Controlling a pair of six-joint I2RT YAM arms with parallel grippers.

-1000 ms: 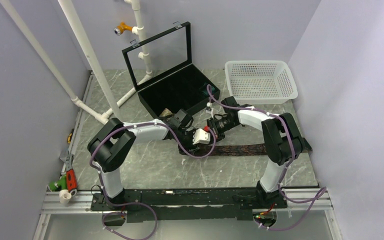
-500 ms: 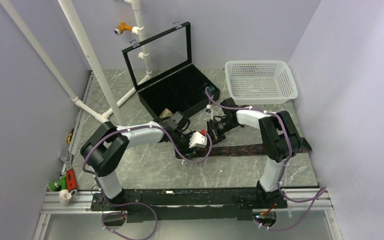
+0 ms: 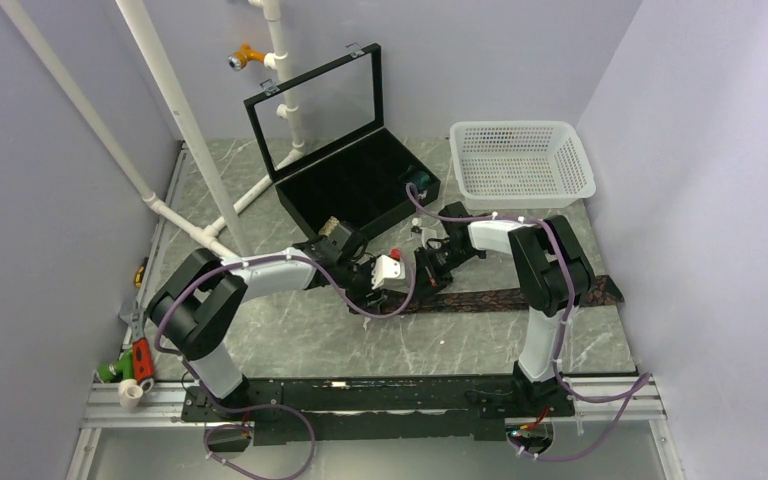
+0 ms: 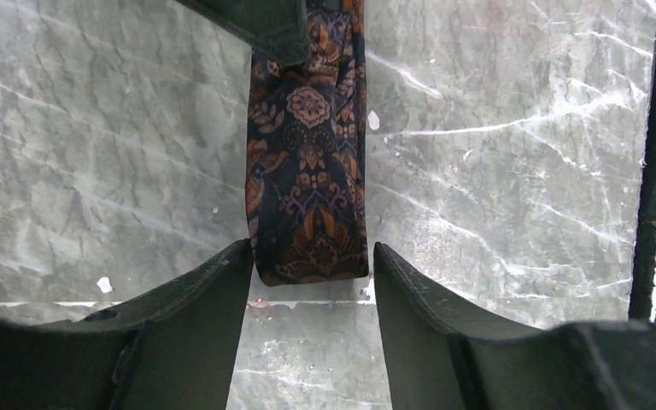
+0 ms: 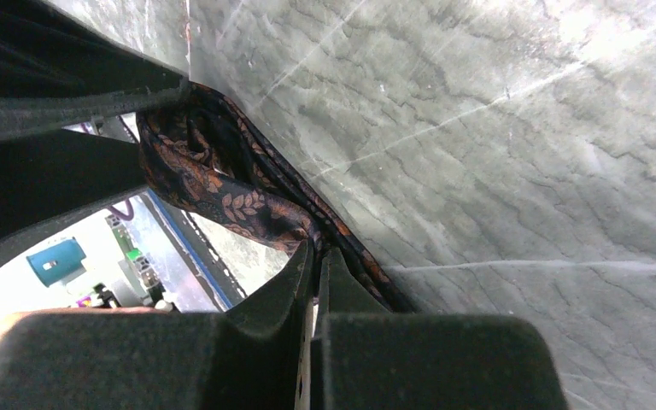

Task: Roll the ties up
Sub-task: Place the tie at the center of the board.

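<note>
- My left end effector point(image 4: 312, 248) is open, straddling the end of the dark brown-maroon patterned fabric tie point(image 4: 307, 162)
- My right end effector point(image 5: 314, 249) is closed, pinching that tie's fold

The left arm point(image 3: 270, 270) and right arm point(image 3: 493, 235) have white links, black joints, looping purple cables point(image 3: 372, 313); the left hand point(image 4: 312, 256) has matte black fingers point(image 4: 196, 325).

Three ties point(image 3: 520, 297), two arms point(image 3: 260, 270), one basket point(image 3: 515, 126), one box point(image 3: 350, 185).
</note>
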